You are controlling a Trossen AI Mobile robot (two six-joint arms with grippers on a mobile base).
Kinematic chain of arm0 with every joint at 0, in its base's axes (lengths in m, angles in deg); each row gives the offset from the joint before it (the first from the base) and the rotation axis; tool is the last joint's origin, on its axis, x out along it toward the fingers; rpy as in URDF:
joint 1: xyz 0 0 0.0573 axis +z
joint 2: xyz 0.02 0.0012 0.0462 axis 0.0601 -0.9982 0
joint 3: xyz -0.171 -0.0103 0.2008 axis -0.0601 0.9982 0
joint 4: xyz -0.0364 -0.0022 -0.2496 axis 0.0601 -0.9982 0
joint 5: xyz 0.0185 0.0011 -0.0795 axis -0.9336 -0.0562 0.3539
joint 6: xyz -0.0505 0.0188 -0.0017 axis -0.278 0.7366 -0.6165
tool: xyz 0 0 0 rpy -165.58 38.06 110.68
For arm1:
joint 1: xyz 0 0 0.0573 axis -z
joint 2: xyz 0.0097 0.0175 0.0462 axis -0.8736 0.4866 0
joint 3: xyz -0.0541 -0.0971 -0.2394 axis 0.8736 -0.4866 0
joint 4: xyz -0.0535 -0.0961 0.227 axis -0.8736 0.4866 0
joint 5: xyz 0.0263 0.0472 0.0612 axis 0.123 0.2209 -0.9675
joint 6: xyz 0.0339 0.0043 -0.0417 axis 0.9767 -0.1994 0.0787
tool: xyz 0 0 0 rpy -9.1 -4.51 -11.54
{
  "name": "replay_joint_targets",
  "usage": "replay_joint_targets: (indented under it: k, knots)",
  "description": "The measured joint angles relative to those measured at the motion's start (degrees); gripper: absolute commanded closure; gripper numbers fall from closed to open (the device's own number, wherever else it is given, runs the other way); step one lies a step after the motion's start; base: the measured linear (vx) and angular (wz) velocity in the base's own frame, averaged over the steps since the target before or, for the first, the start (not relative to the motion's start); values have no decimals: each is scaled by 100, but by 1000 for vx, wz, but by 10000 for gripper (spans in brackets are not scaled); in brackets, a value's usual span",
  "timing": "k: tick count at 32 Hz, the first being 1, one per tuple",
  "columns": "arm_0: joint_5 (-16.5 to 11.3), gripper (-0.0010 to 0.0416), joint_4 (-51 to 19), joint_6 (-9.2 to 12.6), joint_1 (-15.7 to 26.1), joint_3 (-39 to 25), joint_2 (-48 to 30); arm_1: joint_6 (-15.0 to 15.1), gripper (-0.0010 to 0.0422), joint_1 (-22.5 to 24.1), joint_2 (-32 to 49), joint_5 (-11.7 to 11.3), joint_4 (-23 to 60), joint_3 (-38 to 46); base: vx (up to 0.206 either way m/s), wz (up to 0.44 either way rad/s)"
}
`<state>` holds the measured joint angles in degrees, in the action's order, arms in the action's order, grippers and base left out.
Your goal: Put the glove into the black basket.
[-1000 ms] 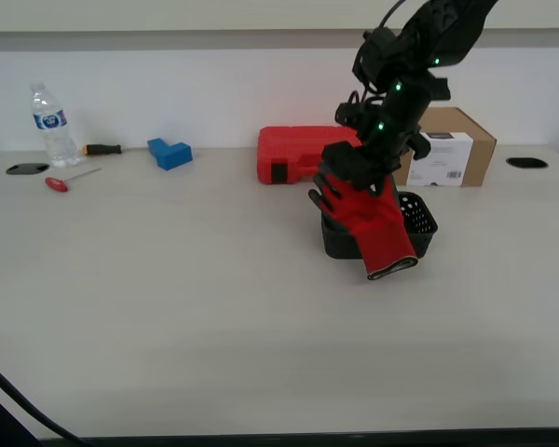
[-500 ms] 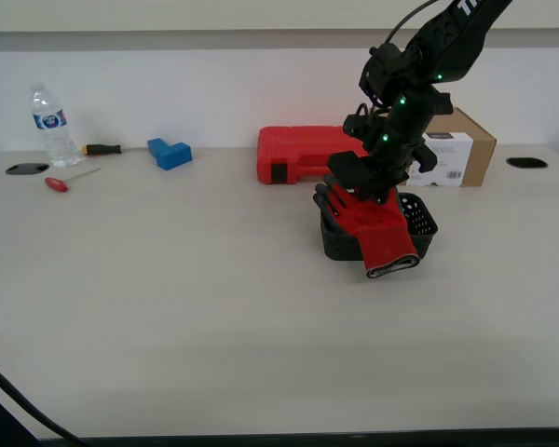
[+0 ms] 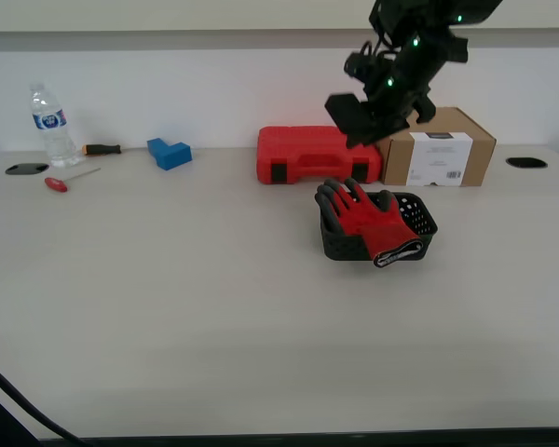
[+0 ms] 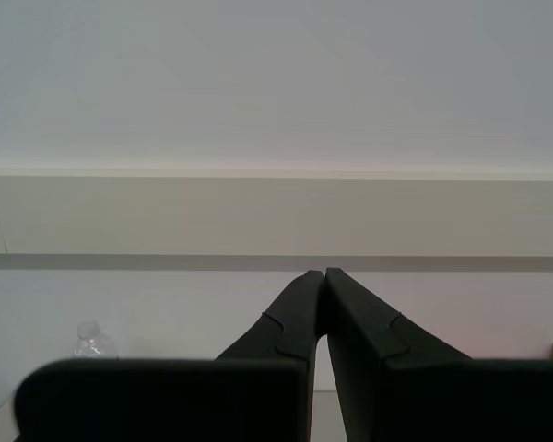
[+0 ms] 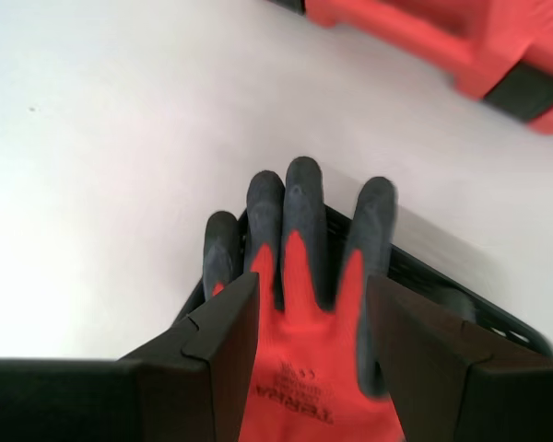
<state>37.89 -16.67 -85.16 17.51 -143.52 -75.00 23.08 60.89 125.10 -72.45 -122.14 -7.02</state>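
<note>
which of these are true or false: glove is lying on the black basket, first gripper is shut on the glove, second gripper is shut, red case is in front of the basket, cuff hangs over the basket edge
1. The glove lies on the black basket. True.
2. My first gripper is shut on the glove. False: its jaws stand open, above the glove and apart from it.
3. My second gripper is shut. True: its fingertips meet, with nothing between them.
4. The red tool case stands in front of the basket. False: it stands behind the basket, nearer the wall.
5. The glove's cuff hangs over the basket's edge. True.
</note>
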Motion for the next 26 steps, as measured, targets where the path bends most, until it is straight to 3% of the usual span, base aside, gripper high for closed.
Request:
replay_joint_targets:
  k: [8, 26]
  knots:
    - [-11, 252, 35, -2, 7, -7, 874, 0, 412, 0, 0, 0, 11, 0, 0, 0]
    - [-7, 252, 37, 0, 0, -22, 916, 0, 412, 0, 0, -7, 17, 0, 0, 5]
